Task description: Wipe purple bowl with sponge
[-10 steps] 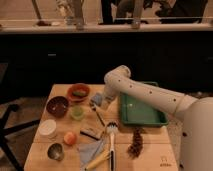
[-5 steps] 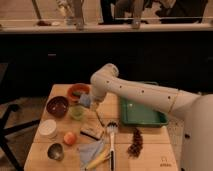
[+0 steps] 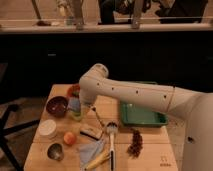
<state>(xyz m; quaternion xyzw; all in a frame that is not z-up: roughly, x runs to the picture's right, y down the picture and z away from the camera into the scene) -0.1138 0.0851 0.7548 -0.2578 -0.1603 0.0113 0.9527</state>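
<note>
The purple bowl (image 3: 56, 106) stands at the left side of the wooden table (image 3: 150, 150), dark with a brownish inside. My arm reaches in from the right and bends down over the table's back left. My gripper (image 3: 76, 107) hangs just right of the purple bowl, mostly hidden under the white wrist. It is shut on the sponge (image 3: 73, 103), a small blue-grey pad that shows beside the bowl's right rim. The sponge is well above the rim and not inside the bowl.
The orange-red bowl (image 3: 73, 90) is partly hidden behind the arm. A green thing (image 3: 77, 116) sits under the gripper. In front lie a dark block (image 3: 91, 132), a brush (image 3: 111, 134), pale blue cloth (image 3: 89, 149), an orange fruit (image 3: 69, 137), metal bowl (image 3: 55, 151), white cup (image 3: 48, 128). A green tray (image 3: 142, 118) is at the right.
The arm has swung left across the table, carrying the gripper and sponge from near the tray's left edge to right beside the purple bowl.
</note>
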